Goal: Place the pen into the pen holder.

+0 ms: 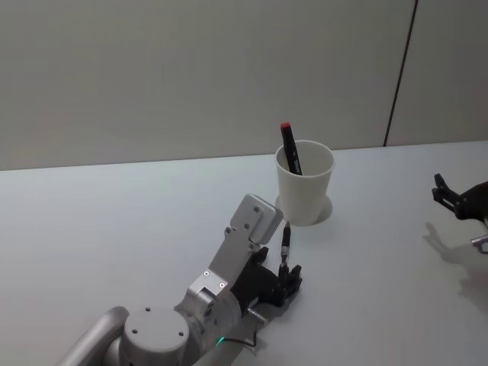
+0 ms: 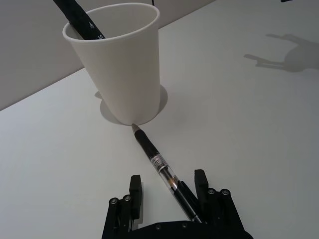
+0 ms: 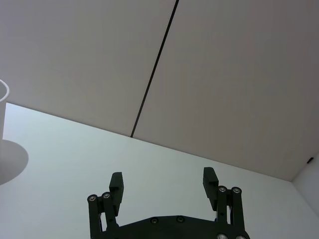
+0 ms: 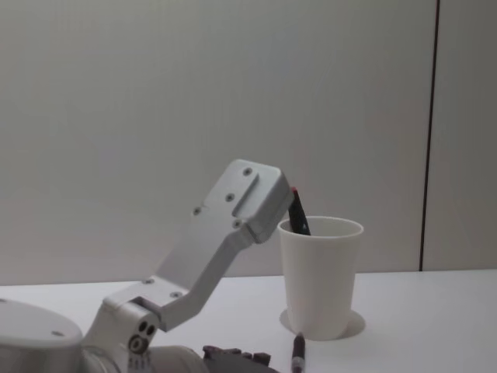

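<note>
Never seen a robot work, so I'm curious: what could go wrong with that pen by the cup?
The pen lies off-centre between the fingers of the open left gripper, so it may twist when gripped. Its tip, right by the pen holder, could nudge it. The marker inside may block entry.

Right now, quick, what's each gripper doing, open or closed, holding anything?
Left gripper: open, fingers either side of the pen, not gripping it.
Right gripper: open, empty.

Left end effector (image 2: 167,176) splayed, seemingly low
</note>
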You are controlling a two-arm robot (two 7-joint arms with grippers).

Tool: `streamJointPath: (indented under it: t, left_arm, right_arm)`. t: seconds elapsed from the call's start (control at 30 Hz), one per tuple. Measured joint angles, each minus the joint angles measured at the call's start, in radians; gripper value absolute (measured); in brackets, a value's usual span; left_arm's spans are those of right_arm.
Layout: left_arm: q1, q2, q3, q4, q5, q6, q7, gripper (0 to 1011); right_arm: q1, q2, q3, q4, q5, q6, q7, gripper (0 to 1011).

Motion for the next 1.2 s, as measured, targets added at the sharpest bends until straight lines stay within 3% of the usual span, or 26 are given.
streamJointPath:
  t: [1.2]
  left_arm:
    - [0.0,0.0,0.0,0.001,0.0,0.001,0.0,418]
  right_arm:
    - [0.0,0.0,0.0,0.0,0.0,0.0,0.0,1002]
